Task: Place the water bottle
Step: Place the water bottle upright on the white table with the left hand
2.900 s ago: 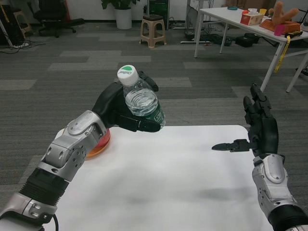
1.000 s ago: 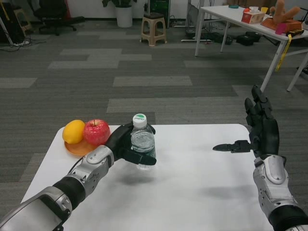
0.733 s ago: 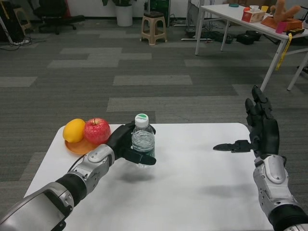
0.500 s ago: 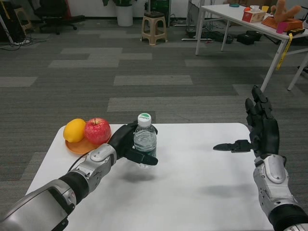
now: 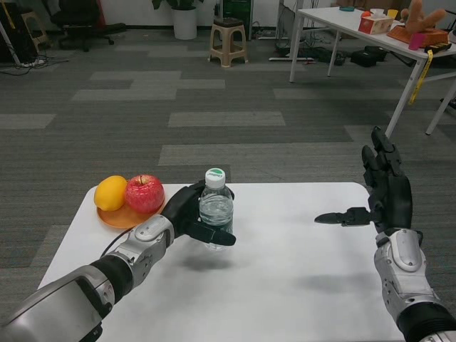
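- Clear plastic water bottle [image 5: 215,211], white-capped, is standing upright on the white bench [image 5: 285,271], beside a fruit plate [image 5: 114,217].
- Left hand [image 5: 191,214] is gripping its mid-body; likely light, slippery, squeezable.
- Right hand [image 5: 381,192] is hovering, fingers spread, empty.

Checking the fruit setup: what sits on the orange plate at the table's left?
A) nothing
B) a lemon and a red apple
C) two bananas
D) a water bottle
B: a yellow lemon and a red apple sit side by side on the orange plate.
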Controlling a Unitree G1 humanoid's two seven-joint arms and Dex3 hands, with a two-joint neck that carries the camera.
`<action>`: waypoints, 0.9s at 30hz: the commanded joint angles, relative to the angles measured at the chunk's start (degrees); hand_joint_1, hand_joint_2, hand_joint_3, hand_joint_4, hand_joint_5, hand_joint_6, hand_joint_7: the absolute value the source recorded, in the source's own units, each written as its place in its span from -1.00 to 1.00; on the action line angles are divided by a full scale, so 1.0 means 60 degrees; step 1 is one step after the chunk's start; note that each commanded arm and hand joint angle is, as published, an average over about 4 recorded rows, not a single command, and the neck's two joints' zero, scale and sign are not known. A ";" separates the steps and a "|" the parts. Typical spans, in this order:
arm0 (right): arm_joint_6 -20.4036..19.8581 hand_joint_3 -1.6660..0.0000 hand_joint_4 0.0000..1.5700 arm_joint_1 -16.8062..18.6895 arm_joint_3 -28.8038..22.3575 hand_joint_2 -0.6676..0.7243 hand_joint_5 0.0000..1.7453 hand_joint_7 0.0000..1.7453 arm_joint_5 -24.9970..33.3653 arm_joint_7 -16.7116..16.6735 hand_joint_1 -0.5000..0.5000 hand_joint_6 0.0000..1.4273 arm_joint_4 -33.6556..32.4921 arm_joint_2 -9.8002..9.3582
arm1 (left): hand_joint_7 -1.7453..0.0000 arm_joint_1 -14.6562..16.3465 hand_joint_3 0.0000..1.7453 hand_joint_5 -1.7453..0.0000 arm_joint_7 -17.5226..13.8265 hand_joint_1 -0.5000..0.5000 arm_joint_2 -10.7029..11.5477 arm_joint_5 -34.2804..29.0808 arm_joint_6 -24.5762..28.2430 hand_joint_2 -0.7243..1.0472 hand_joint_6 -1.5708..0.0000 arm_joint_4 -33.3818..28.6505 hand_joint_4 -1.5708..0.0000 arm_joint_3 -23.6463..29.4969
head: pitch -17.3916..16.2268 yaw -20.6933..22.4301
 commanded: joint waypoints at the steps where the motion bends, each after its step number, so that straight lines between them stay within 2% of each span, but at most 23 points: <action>1: -0.0049 0.88 -1.00 -0.0075 0.0003 0.09 -1.00 -0.92 0.0024 -0.0013 -0.33 -1.00 -0.0107 0.0028 | -0.92 0.0305 -0.80 -1.00 -0.0016 0.39 0.0020 0.0077 0.0227 1.00 -0.35 0.0340 0.52 -0.0133 | 0.0029 0.0027; 5: -0.0049 0.88 -1.00 -0.0075 0.0017 0.09 -1.00 -0.92 0.0024 -0.0013 -0.33 -1.00 -0.0122 0.0032 | -0.92 0.0459 -0.80 -1.00 -0.0016 0.26 -0.0020 0.0052 0.0205 1.00 -0.39 0.0498 0.52 -0.0133 | 0.0027 0.0080; 8: -0.0049 0.90 -1.00 -0.0075 0.0036 0.09 -1.00 -0.92 0.0024 -0.0013 -0.33 -1.00 -0.0115 0.0032 | -0.86 0.0584 -0.80 -1.00 -0.0024 0.14 -0.0057 0.0022 0.0205 1.00 -0.36 0.0534 0.60 -0.0133 | 0.0014 0.0135; 11: -0.0049 0.90 -1.00 -0.0075 0.0047 0.09 -1.00 -0.92 0.0024 -0.0013 -0.33 -1.00 -0.0118 0.0032 | -0.82 0.0653 -0.80 -1.00 -0.0031 -0.11 -0.0075 -0.0025 0.0205 1.00 -0.18 0.0534 0.83 -0.0133 | 0.0002 0.0144; 13: -0.0049 0.90 -1.00 -0.0075 0.0061 0.09 -1.00 -0.92 0.0024 -0.0013 -0.33 -1.00 -0.0129 0.0032 | -0.78 0.0701 -0.80 -1.00 -0.0038 -0.23 -0.0079 -0.0044 0.0205 1.00 -0.07 0.0534 0.92 -0.0133 | -0.0006 0.0141; 15: -0.0049 0.90 -1.00 -0.0067 0.0065 0.09 -1.00 -0.92 0.0024 -0.0013 -0.33 -1.00 -0.0151 0.0032 | -0.66 0.0737 -0.75 -1.00 -0.0068 -0.48 -0.0079 -0.0051 0.0205 1.00 0.17 0.0534 0.98 -0.0133 | 0.0004 0.0143; 17: -0.0049 0.90 -1.00 -0.0038 0.0054 0.09 -1.00 -0.92 0.0024 -0.0013 -0.33 -1.00 -0.0188 0.0032 | -0.42 0.0748 -0.70 -0.82 -0.0167 -0.81 -0.0071 -0.0051 0.0161 1.00 0.53 0.0527 1.00 -0.0133 | 0.0021 0.0140; 19: -0.0049 0.90 -1.00 -0.0009 0.0047 0.09 -1.00 -0.92 0.0024 -0.0013 -0.33 -1.00 -0.0217 0.0032 | -0.18 0.0756 -0.75 -0.41 -0.0262 -0.98 -0.0064 -0.0051 0.0088 0.95 0.83 0.0512 1.00 -0.0133 | 0.0048 0.0148; 21: -0.0049 0.90 -1.00 -0.0001 0.0043 0.09 -1.00 -0.92 0.0024 -0.0013 -0.33 -1.00 -0.0232 0.0032 | 0.02 0.0759 -0.80 -0.06 -0.0309 -1.00 -0.0064 -0.0051 0.0008 0.88 0.96 0.0483 1.00 -0.0126 | 0.0081 0.0161; 23: -0.0049 0.90 -1.00 -0.0001 0.0050 0.09 -1.00 -0.92 0.0024 -0.0013 -0.31 -1.00 -0.0247 0.0032 | 0.18 0.0767 -0.80 0.15 -0.0339 -1.00 -0.0064 -0.0051 -0.0124 0.83 0.99 0.0454 1.00 -0.0111 | 0.0088 0.0163; 24: -0.0049 0.90 -1.00 0.0002 0.0054 0.09 -1.00 -0.92 0.0024 -0.0013 -0.31 -1.00 -0.0258 0.0032 | 0.28 0.0778 -0.80 0.24 -0.0339 -1.00 -0.0064 -0.0051 -0.0194 0.80 1.00 0.0443 1.00 -0.0104 | 0.0088 0.0170; 27: -0.0049 0.90 -1.00 0.0021 0.0058 0.09 -1.00 -0.92 0.0024 -0.0013 -0.33 -1.00 -0.0291 0.0032 | 0.44 0.0803 -0.85 0.29 -0.0361 -1.00 -0.0064 -0.0051 -0.0366 0.80 1.00 0.0417 1.00 -0.0089 | 0.0085 0.0179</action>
